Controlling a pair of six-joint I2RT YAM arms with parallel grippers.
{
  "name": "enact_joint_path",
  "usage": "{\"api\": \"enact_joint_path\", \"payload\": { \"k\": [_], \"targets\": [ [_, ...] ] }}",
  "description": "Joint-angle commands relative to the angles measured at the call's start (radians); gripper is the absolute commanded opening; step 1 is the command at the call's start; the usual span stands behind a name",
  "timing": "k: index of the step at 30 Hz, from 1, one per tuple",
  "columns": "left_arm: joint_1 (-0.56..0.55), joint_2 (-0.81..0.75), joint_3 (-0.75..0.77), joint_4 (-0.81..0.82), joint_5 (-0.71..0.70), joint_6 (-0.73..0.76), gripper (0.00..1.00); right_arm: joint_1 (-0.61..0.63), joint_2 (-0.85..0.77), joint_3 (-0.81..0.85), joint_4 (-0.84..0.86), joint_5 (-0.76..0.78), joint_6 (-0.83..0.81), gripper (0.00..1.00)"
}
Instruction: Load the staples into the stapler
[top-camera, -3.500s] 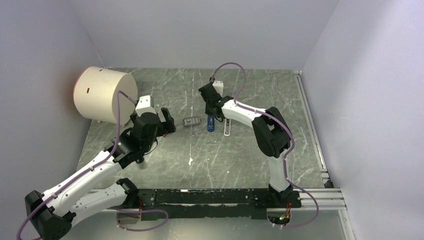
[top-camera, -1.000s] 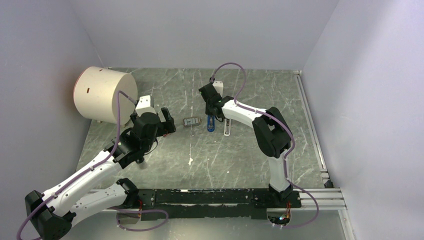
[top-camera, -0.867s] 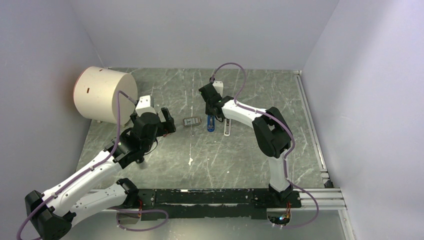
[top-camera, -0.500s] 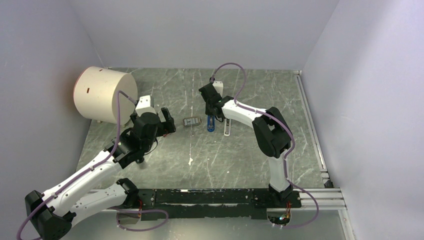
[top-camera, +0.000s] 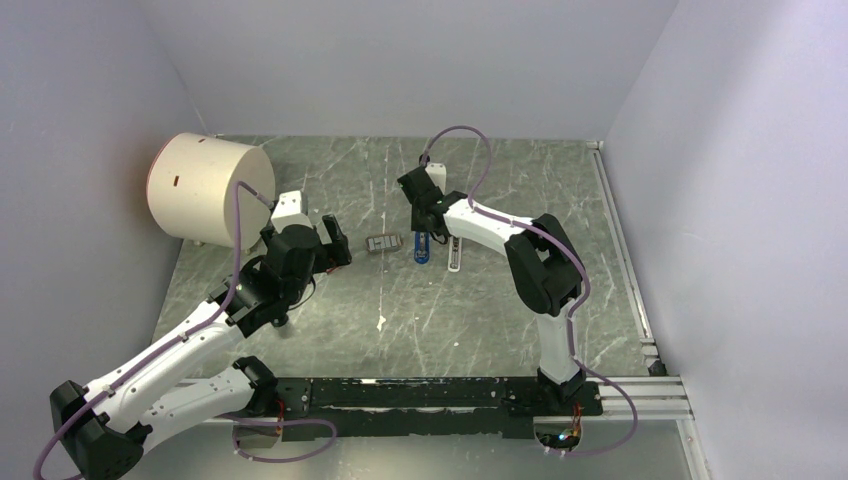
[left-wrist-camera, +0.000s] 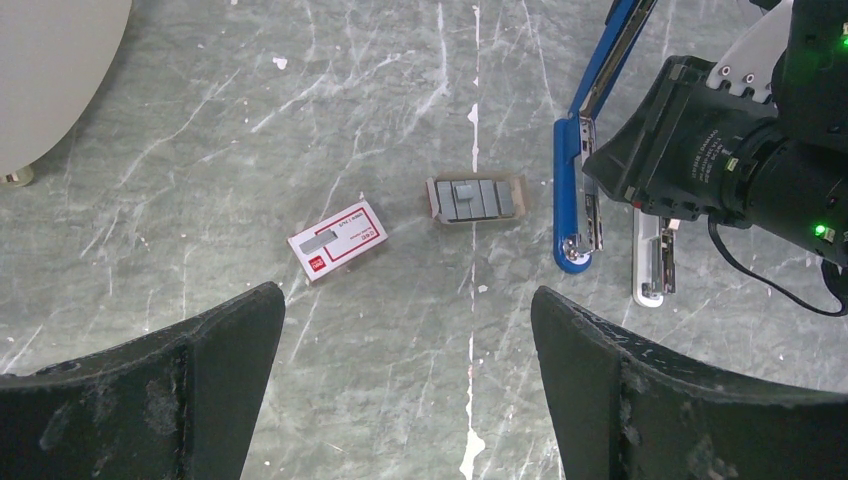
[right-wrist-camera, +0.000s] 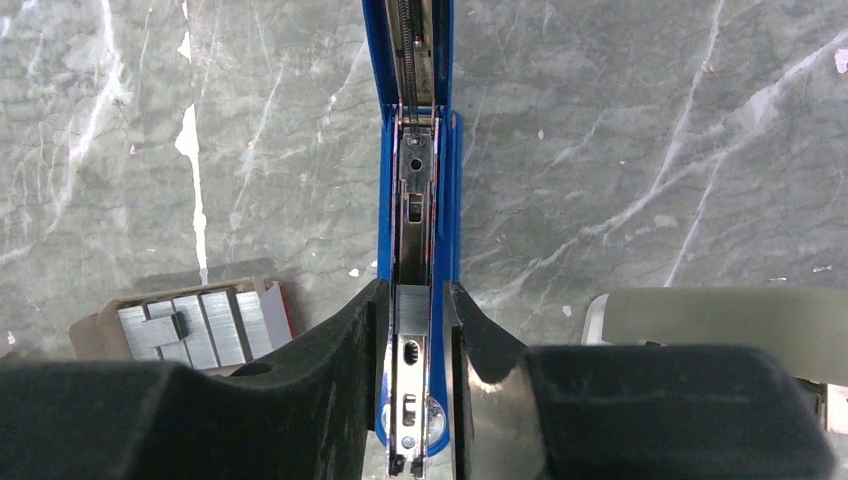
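- Table (left-wrist-camera: 250, 120): smooth grey-green stone-look top with white veins and a faint sheen.
- Stapler (right-wrist-camera: 418, 190): glossy blue shell with a bright bare-metal channel inside.
- Staples (left-wrist-camera: 472, 198): dull grey metal strips in a brown cardboard tray (left-wrist-camera: 521, 190).
- Small box (left-wrist-camera: 338, 240): white-and-red printed paper.
- Fingers (left-wrist-camera: 150, 400) of the left gripper (left-wrist-camera: 405, 295): matt black plastic, scuffed and dusty.

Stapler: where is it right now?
Top view: the stapler lies open mid-table, under the right tool, between the staples tray on its left and a pale bar on its right.
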Motion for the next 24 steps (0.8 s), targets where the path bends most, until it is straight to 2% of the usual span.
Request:
{"api": "enact_joint_path", "payload": {
  "k": [1, 9, 18, 24],
  "targets": [
    [0.006, 0.003, 0.022, 0.017, -0.007, 0.013, 0.98, -0.008, -0.013, 0.038, -0.01, 0.003, -0.015, 0.31],
    [0.006, -0.004, 0.021, 0.016, -0.009, 0.012, 0.98, -0.008, -0.012, 0.045, 0.004, -0.025, -0.027, 0.31],
    [0.007, -0.019, 0.022, 0.009, -0.025, 0.004, 0.98, 0.004, -0.043, 0.047, 0.025, -0.184, -0.093, 0.29],
    [0.006, -0.043, 0.013, 0.004, -0.054, -0.011, 0.98, 0.063, 0.013, 0.132, -0.065, -0.193, -0.138, 0.37]
  ]
}}
